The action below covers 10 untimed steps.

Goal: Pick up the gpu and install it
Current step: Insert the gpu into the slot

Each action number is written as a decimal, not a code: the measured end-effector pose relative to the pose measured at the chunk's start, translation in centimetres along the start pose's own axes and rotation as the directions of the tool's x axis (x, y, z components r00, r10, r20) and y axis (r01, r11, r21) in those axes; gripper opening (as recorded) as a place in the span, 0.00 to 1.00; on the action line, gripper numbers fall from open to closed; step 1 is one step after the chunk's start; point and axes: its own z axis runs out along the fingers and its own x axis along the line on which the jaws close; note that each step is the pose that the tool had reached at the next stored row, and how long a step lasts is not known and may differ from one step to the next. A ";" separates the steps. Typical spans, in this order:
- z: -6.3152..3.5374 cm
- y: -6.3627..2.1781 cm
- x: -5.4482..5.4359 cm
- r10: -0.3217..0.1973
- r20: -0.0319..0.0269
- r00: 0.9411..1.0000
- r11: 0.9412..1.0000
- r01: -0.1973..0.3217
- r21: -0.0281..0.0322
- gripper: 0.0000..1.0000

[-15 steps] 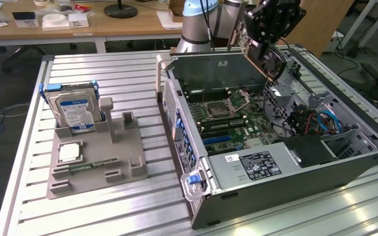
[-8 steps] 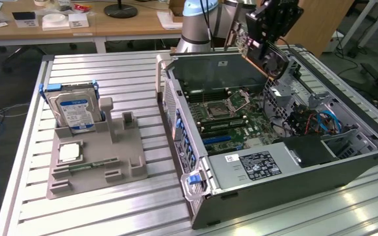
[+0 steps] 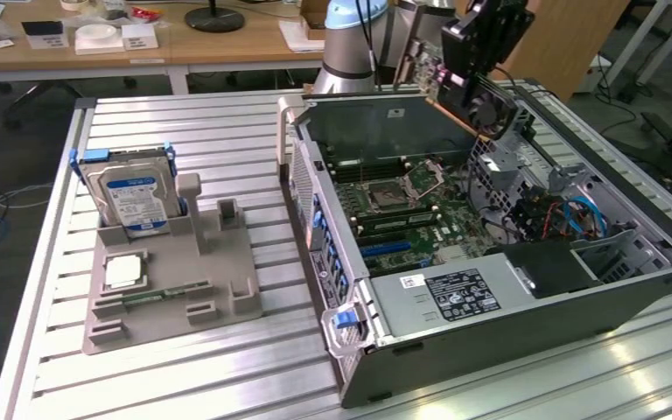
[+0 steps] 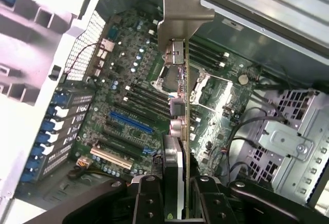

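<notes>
The gpu (image 4: 178,80) is pinched edge-on between the fingers of the gripper (image 4: 177,201) and is held in the air above the open computer case (image 3: 511,324), over its motherboard (image 4: 128,100). A hard drive (image 3: 137,197) is stood in a grey holder (image 3: 172,293) beside the case.

The arm (image 3: 353,39) is cut off for us at the exterior view's top edge. On the wrist view, the held end of the gpu (image 4: 177,54) sits in plain sight between the fingers (image 4: 146,198) of the tool (image 4: 177,193). The power supply label (image 3: 462,293)? Print too small for us.
</notes>
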 end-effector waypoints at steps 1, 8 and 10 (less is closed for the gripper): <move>0.00 0.00 0.0 -0.014 0.000 1.000 1.000 0.014 0.000 0.28; 0.01 0.00 0.0 -0.111 -0.001 0.994 0.994 0.111 -0.001 0.28; 0.02 0.00 0.0 -0.138 -0.002 0.990 0.990 0.138 -0.001 0.28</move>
